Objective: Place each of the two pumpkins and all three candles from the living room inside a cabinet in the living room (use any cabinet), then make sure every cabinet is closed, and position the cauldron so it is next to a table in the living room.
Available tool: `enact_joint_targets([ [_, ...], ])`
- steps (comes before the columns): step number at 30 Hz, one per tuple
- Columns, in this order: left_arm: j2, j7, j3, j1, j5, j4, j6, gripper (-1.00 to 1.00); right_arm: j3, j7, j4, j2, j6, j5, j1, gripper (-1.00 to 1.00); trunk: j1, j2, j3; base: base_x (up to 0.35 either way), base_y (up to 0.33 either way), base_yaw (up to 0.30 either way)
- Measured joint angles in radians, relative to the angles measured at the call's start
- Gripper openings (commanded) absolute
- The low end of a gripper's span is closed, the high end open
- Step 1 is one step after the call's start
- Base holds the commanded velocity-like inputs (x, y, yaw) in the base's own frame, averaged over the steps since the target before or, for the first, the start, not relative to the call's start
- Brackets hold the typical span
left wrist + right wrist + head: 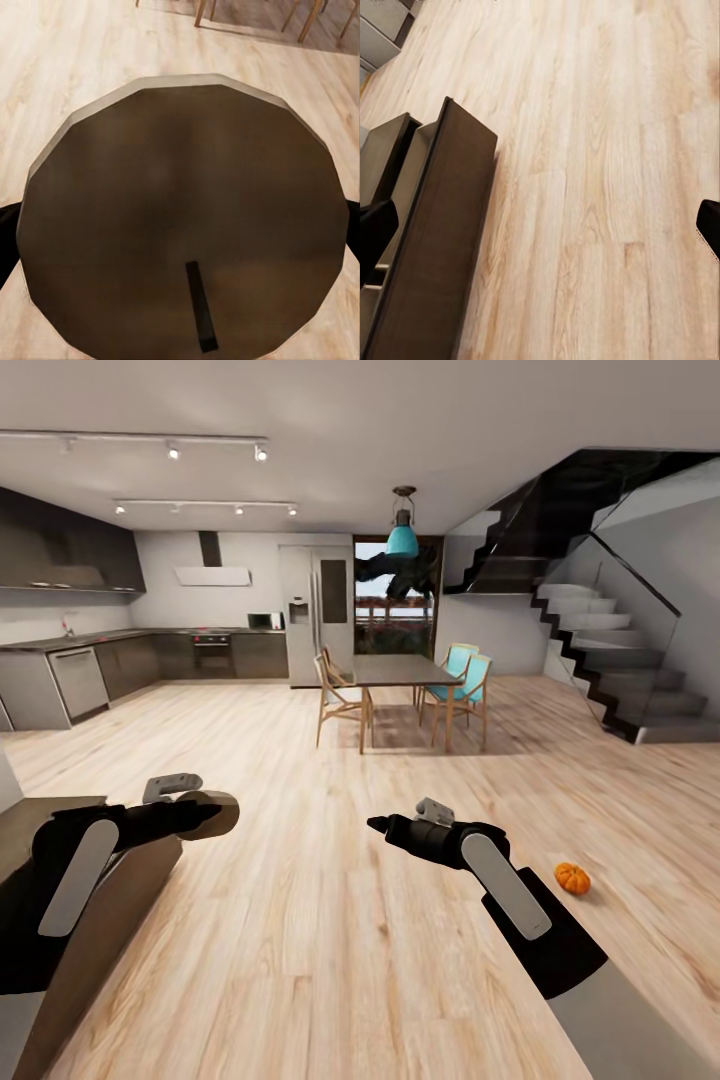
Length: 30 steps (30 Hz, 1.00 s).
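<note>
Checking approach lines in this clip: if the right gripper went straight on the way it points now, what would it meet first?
Likely the bare wood floor; the right gripper, fingers wide apart, looks down onto it. The open cabinet lies off to one side.

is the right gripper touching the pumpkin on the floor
Apart. In the head view the pumpkin sits on the wooden floor off to the side of the right arm, with the right gripper well away from it.

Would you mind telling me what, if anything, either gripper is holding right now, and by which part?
The left gripper holds a candle by its sides. The right gripper is open and holds nothing.
</note>
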Motion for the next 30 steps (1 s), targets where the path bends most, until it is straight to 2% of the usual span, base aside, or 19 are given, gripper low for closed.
enact_joint_targets([
  [18,0.0,0.0,0.0,0.0,0.0,0.0,0.0,-1.0,0.0,-0.002,0.0,0.0,-0.001,0.002,0.0,1.0,0.0,0.0,0.0,0.335,-0.105,0.0],
  [30,-0.001,0.001,0.0,0.0,0.0,0.001,0.0,-1.0,-0.008,-0.001,0.0,-0.012,0.002,-0.007,0.0,1.0,0.0,0.0,0.0,0.335,-0.105,0.0],
])
